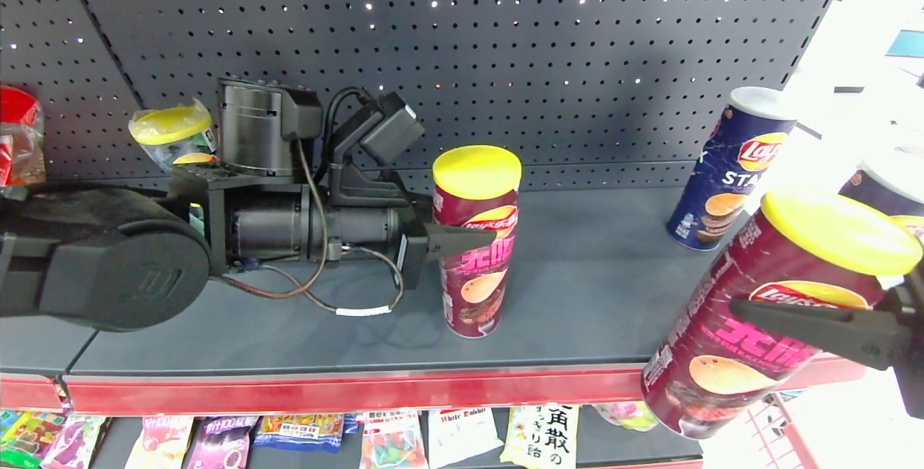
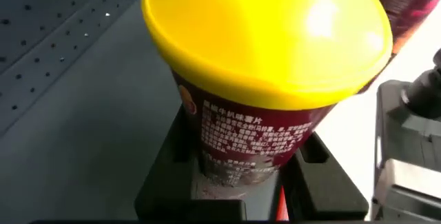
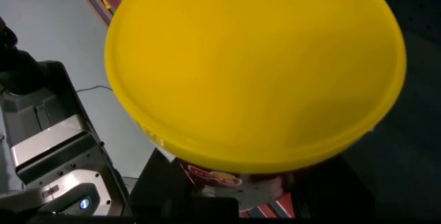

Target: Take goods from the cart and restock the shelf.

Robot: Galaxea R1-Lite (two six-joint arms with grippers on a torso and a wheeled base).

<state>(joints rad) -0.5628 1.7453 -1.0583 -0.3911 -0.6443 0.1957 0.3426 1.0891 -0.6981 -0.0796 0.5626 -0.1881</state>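
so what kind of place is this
Probably a shop aisle, or a mock-up of one: a pegboard-backed shelf with a red front edge, chip cans standing on it, and packaged snacks on the shelf below.

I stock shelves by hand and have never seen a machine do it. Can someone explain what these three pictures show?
This is a robot with two arms that end in clamps, called grippers. The wide picture comes from a camera on its head, facing a grey shelf. The other two pictures come from a camera on each wrist, looking past that arm's gripper. The left gripper is closed on an upright maroon can with a yellow lid, which stands on the shelf. The right gripper holds a tilted maroon can in front of the shelf's right end. Each wrist picture shows its own can's lid from close above. A blue can stands farther right on the shelf.
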